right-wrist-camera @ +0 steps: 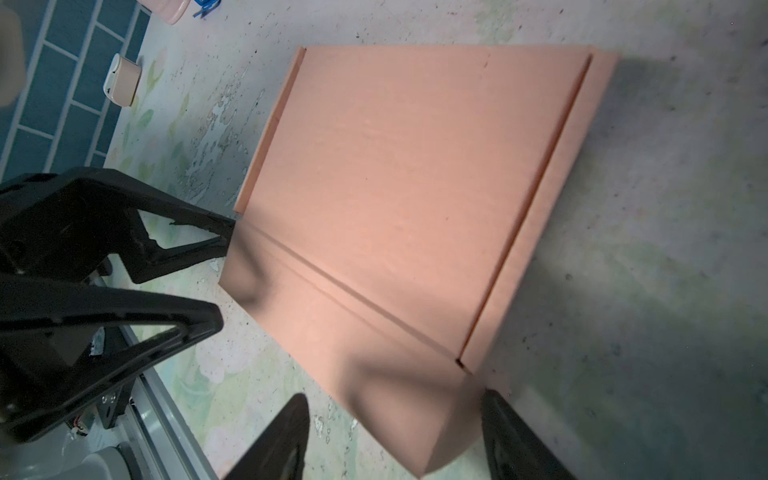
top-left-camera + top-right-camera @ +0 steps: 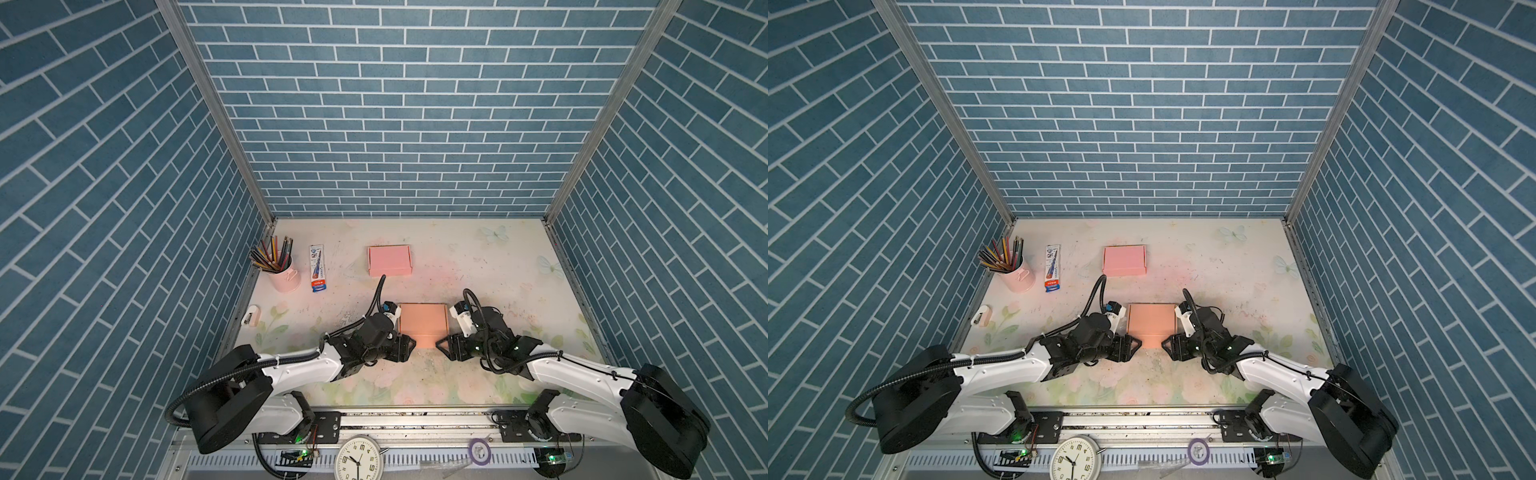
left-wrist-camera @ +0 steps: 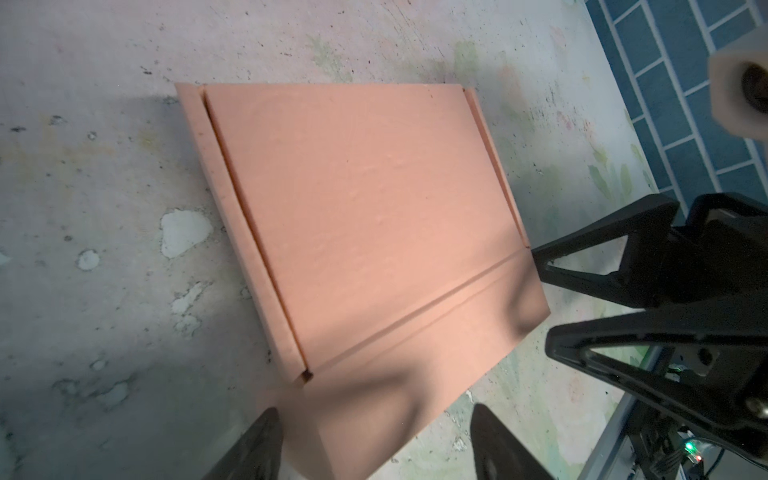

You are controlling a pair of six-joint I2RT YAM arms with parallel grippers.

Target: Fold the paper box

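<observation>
A salmon paper box [image 2: 423, 323] [image 2: 1150, 321] lies flat on the table's middle, its lid panel down and narrow side strips showing along both sides [image 3: 365, 208] [image 1: 407, 187]. Its front flap [image 2: 426, 341] points at the table's near edge, beyond a crease. My left gripper [image 2: 409, 345] [image 2: 1136, 343] [image 3: 374, 436] is open at the flap's left corner, which lies between its fingers. My right gripper [image 2: 441, 345] [image 2: 1165, 343] [image 1: 395, 399] is open at the flap's right corner in the same way. Each wrist view also shows the opposite gripper, open, with a tip near the crease's end.
A pink closed box [image 2: 389, 260] sits farther back. At the back left stand a pink cup of pencils [image 2: 284, 274] and a flat pen packet [image 2: 318, 268]; a small beige-white item [image 2: 250, 316] lies by the left wall. A clock [image 2: 357, 459] and a tape roll [image 2: 479, 451] sit beyond the front rail.
</observation>
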